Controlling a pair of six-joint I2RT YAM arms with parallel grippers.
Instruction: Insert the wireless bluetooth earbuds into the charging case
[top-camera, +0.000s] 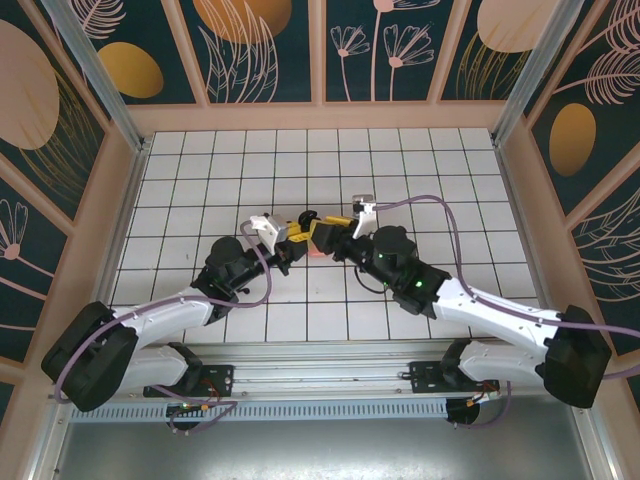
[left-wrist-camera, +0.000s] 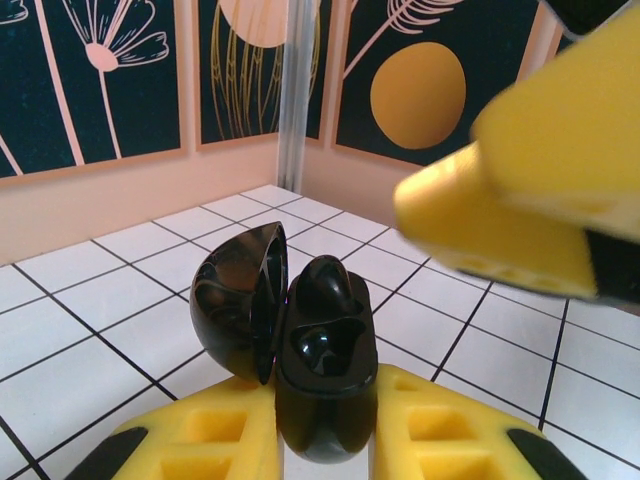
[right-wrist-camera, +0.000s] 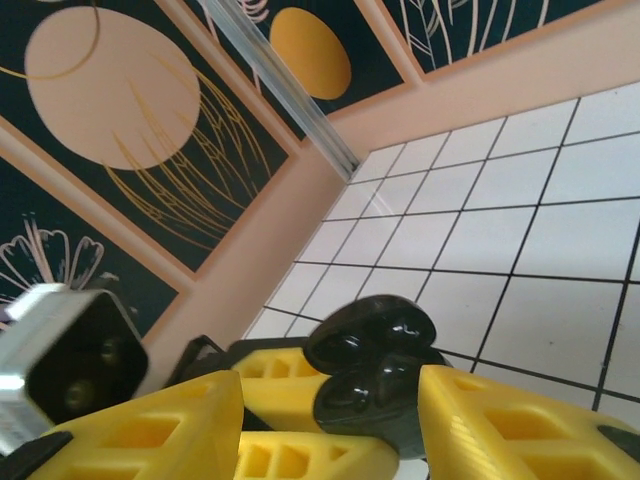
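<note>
The black earbud (left-wrist-camera: 325, 285) I care about stands up out of the far socket of the charging case (left-wrist-camera: 325, 400). It looks seated or very nearly so, though I can't tell from the gloss whether it has clicked fully home. The nearer socket (left-wrist-camera: 325, 345) is a dark, shiny hollow, and I can't say whether it is filled or empty. The lid (left-wrist-camera: 240, 300) is swung open to one side, upright on its hinge, which leaves the sockets clear from above. The left gripper (left-wrist-camera: 325, 445) has its yellow fingers closed tight on the case's lower body, one on each flank. It holds the case off the tiled table (top-camera: 200, 180) with the sockets facing the other arm, so I read it as acting as a vise. The right gripper (right-wrist-camera: 330, 400) sits just beside the case's top. Its jaws are well apart, with nothing pinched between them that I can see. One of its fingers (left-wrist-camera: 520, 200) looms blurred just above the case, which fits an earbud having been let go. In the overhead view the two grippers meet nose to nose over mid-table. A small salmon patch (top-camera: 314, 250) just under them is too small for me to identify.
</note>
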